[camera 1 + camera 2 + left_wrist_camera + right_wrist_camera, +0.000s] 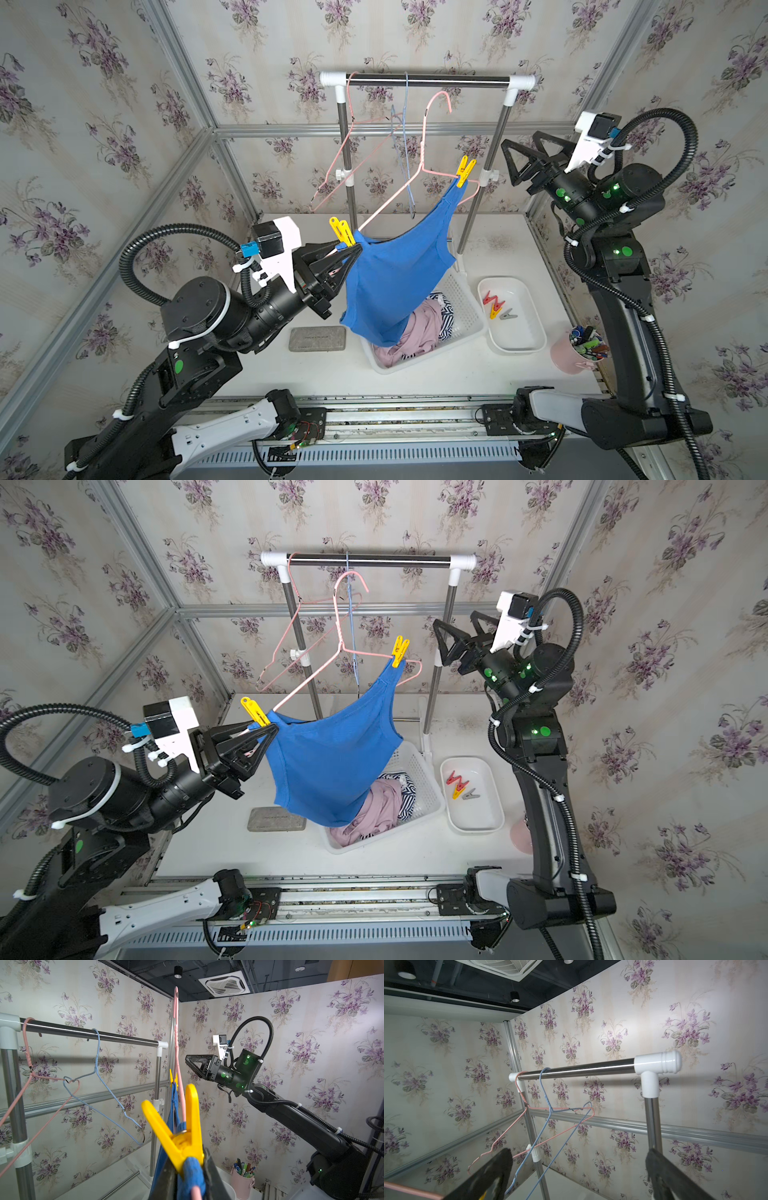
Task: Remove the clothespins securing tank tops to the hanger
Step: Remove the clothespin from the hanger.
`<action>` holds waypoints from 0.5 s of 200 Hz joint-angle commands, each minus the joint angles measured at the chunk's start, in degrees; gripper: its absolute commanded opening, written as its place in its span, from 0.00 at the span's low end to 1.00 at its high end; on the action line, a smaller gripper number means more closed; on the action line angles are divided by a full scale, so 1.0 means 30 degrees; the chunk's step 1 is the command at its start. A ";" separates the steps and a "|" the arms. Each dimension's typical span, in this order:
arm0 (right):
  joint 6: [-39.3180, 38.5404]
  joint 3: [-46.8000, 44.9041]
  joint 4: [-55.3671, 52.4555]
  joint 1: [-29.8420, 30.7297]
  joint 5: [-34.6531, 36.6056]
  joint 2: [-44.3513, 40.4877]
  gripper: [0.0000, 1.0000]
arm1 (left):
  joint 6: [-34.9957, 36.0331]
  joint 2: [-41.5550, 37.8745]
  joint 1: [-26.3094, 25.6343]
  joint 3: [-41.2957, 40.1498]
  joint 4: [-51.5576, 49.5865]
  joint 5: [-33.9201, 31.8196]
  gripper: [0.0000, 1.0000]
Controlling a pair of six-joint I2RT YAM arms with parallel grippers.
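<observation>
Left gripper (352, 250) is clamped on the end of the pink hanger (390, 198), right where the blue tank top (395, 274) strap wraps it. Your yellow clothespin (341, 230) stands just above those fingertips, prongs up. Your right gripper (520, 143) has its jaws wide and holds nothing; the second yellow clothespin (464, 170) is ahead of it, not touching.

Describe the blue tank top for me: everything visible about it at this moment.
The blue tank top is bright blue, thin knit fabric, sleeveless, hanging slack and creased from a tilted pink hanger that is off the rail. The upper yellow clothespin pins one strap, the lower yellow clothespin the other, where the left gripper is shut on strap and hanger together. Its hem droops over the white basket; whether it touches cannot be told.
</observation>
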 commanded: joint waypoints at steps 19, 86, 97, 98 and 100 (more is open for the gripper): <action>0.1792 -0.1679 0.2409 -0.0854 -0.4681 -0.1023 1.00 | 0.0725 0.0066 0.0017 -0.0993 0.0870 0.0120 0.00; 0.9530 -0.5042 1.3442 -0.4788 -1.1721 0.1236 1.00 | -0.0656 0.0442 0.2024 -0.4358 0.4245 0.1837 0.00; 0.9093 -0.5126 1.3461 -0.4872 -1.1941 0.1669 1.00 | -0.1548 0.0628 0.3318 -0.4763 0.5321 0.3337 0.00; 0.9042 -0.5118 1.3465 -0.4872 -1.1945 0.1691 1.00 | -0.1642 0.0657 0.3440 -0.4782 0.5409 0.3433 0.00; 0.8952 -0.5134 1.3467 -0.4872 -1.1964 0.1751 0.99 | -0.1771 0.0708 0.3664 -0.4818 0.5607 0.3689 0.00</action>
